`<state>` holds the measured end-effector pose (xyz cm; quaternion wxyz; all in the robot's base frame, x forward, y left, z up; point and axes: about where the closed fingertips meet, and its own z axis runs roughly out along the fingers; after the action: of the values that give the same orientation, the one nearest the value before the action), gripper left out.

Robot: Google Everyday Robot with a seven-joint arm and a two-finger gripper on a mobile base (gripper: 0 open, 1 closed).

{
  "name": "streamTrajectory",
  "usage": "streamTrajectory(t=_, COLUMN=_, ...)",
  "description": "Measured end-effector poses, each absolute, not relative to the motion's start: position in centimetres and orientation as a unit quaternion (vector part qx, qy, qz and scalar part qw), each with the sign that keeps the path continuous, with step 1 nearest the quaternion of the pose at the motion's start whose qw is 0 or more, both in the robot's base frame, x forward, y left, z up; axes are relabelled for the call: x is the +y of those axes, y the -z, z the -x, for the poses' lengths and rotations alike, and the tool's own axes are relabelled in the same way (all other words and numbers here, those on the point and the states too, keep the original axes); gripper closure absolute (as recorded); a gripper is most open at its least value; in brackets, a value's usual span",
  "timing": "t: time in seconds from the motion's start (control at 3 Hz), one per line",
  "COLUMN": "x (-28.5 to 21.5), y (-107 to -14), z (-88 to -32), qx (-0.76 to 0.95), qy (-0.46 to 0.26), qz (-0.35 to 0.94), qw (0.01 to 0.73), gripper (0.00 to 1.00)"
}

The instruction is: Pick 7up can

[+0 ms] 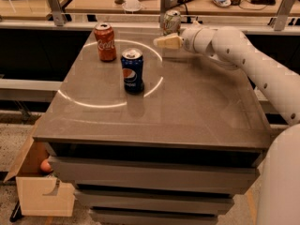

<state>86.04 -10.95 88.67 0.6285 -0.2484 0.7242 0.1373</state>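
Note:
The 7up can (171, 21), silver-white with green markings, stands upright at the far edge of the table (197, 107). My gripper (165, 42) reaches in from the right on the white arm (243, 55). It sits just in front of and slightly below the can, with its beige tip pointing left. The gripper holds nothing that I can see. A red Coca-Cola can (105, 41) stands at the far left of the table. A dark blue Pepsi can (132, 71) stands nearer the middle.
A metal post (165, 3) rises right behind the 7up can, with a rail and a cluttered desk beyond. A white ring of light lies on the table around the Pepsi can. An open cardboard box (40, 182) sits on the floor at lower left.

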Motion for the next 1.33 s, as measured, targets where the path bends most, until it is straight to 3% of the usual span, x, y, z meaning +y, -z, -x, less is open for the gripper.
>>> streamTrajectory(t=0.67, x=-9.2, y=-88.3, z=-91.1, qx=0.716, qy=-0.175, qz=0.231, qw=0.635, gripper=0.49)
streamTrajectory(t=1.0, x=-9.4, y=-91.0, z=-89.7, qx=0.700, qy=-0.184, qz=0.253, qw=0.642, gripper=0.80)
streamTrajectory(t=1.33, x=-10.3, y=-95.7, z=-83.1, qx=0.665, qy=-0.209, qz=0.317, qw=0.643, gripper=1.00)
